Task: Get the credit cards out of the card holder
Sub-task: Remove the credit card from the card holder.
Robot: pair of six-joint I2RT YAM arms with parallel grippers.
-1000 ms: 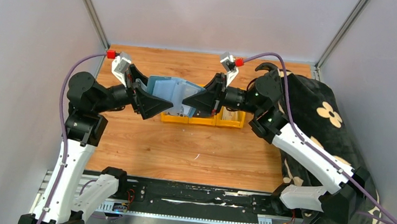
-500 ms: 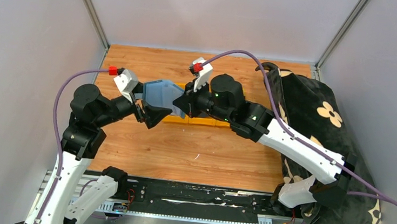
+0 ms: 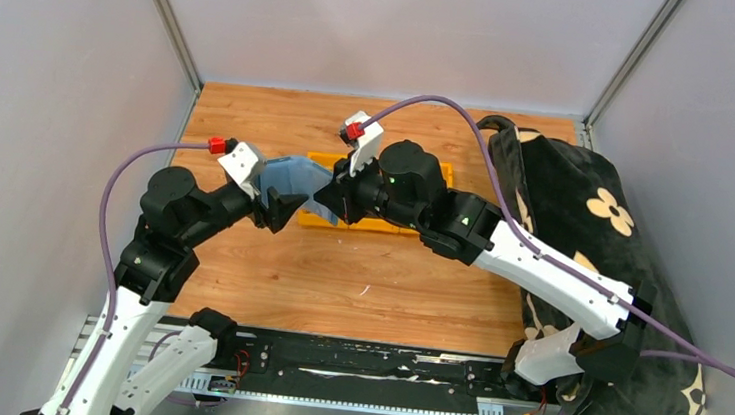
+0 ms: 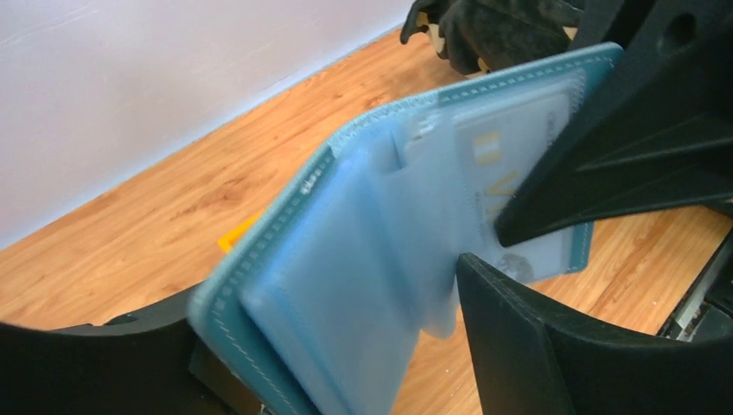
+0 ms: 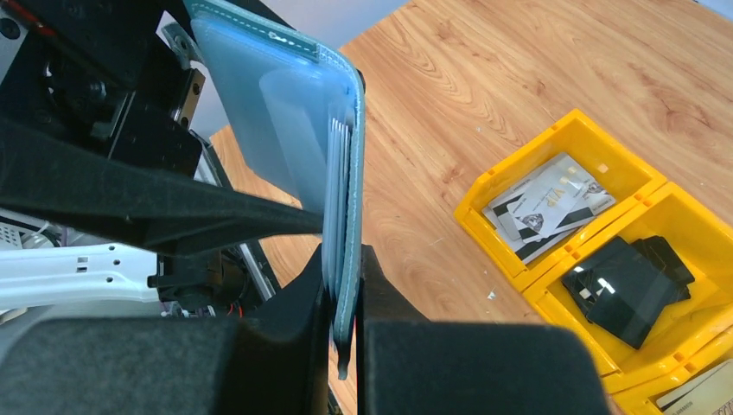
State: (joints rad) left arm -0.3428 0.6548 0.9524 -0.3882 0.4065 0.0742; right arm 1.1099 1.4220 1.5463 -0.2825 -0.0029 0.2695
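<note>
1. Overhead, we see the flat slate-blue folding card holder (image 3: 291,174) held in the air above the wooden table (image 3: 337,275), between the two grippers and near the row of yellow plastic bins (image 3: 382,225).
2. The right gripper (image 5: 342,259) has its black fingers pressed together on the holder's lower edge.
3. The left gripper (image 3: 280,210) has its fingers spread on either side of the holder's other end; they do not pinch it.
4. The holder hangs half open. A pale grey-white credit card (image 4: 510,164) sits in its clear pocket, and we read the yellowish letters "VI" before the right finger covers the rest.
5. In the bins, pale cards (image 5: 549,201) lie in one compartment and dark cards (image 5: 627,281) in the next; their print is too small to read.
</note>
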